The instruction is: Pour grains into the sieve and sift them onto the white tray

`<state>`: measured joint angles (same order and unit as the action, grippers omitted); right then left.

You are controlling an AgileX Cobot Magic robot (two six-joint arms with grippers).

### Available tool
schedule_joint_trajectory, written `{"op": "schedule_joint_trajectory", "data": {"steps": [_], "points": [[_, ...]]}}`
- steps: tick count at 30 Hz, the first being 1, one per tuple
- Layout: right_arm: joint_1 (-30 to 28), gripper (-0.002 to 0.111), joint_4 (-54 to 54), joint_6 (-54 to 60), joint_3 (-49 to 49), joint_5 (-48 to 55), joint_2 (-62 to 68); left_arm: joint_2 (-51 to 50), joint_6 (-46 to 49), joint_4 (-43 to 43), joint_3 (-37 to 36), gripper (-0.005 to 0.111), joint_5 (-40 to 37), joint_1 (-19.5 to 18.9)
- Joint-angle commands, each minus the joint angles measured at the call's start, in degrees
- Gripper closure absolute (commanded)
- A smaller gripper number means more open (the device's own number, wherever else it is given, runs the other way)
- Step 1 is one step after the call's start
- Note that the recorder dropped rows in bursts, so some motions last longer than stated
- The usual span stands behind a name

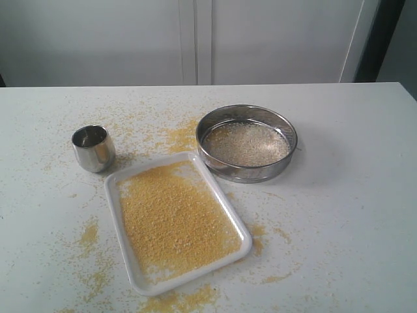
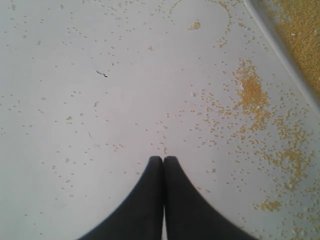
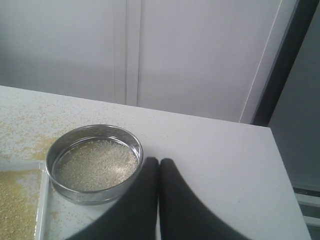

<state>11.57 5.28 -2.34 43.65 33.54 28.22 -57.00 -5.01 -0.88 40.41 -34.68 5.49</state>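
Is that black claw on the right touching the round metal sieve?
Apart. The exterior view shows the sieve standing alone, no claw near it; in the right wrist view the shut right claw merely appears beside its rim.

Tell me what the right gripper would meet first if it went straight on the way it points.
Most likely bare table, not the sieve: the shut right gripper aims just beside its rim. Depth is unclear, so a graze is possible.

The left gripper (image 2: 163, 159) shows two matte black fingers (image 2: 145, 200) with smooth surfaces, broad at the base and curving inward to narrow, rounded tips. The right gripper (image 3: 159, 161) looks the same: plain black, flared bases and slim rounded ends.
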Motion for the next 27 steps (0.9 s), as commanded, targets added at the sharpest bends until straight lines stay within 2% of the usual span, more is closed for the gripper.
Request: {"op": "schedule_joint_trajectory", "data": {"steps": [1,13,27], "points": [[-0.4,0.108,0.1,0.4,-0.3,-0.7,-0.8,0.5,-0.2,0.4,-0.3,0.106,-0.5,-0.2],[-0.4,0.108,-1.7,0.6,-0.8,-1.4,-2.2,0.5,-0.2,0.4,-0.3,0.106,-0.5,-0.2],[-0.4,0.108,-5.3,6.4,-12.7,-6.8,-12.5,0.5,-0.2,0.4,-0.3,0.106,-0.5,-0.2]]}}
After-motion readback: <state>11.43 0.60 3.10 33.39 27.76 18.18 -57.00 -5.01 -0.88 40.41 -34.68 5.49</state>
